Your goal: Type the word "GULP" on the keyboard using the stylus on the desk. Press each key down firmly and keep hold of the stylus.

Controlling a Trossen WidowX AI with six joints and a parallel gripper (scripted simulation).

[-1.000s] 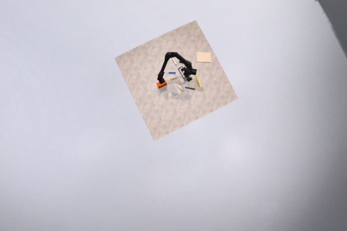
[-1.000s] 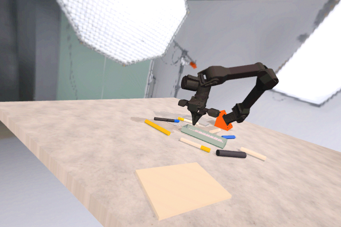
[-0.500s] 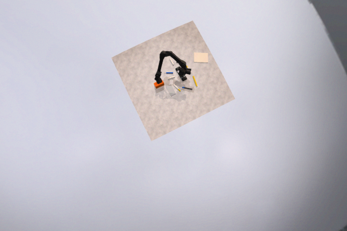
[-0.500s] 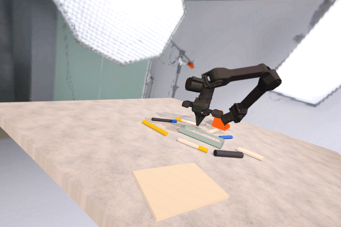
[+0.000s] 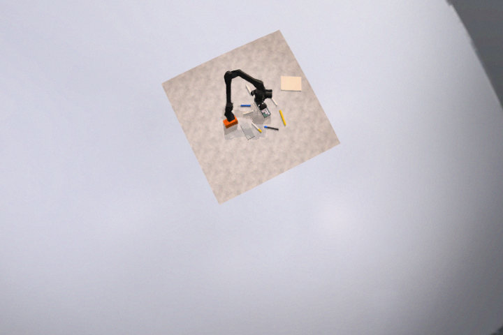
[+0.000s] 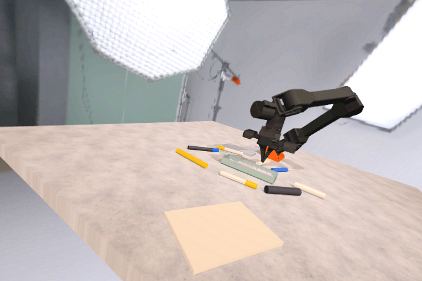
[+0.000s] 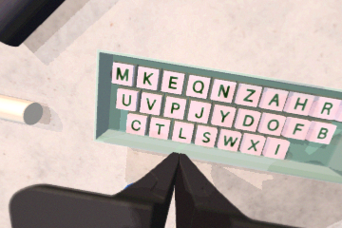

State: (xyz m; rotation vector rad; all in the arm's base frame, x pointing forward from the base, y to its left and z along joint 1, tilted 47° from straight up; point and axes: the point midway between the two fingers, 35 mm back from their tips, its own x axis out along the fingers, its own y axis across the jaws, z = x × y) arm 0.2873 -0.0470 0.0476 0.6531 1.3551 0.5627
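So our closed, empty pincer is hovering just beside the keyboard, with the L key lying right ahead.

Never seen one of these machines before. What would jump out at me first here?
Probably the black arm, bent over the desk from its orange base, its closed tool pointing down, nothing gripped. Next, the pale green keyboard near its tip, its pink keys lettered in a jumbled order. Then the plain tan square board, lying apart from the scattered pens.
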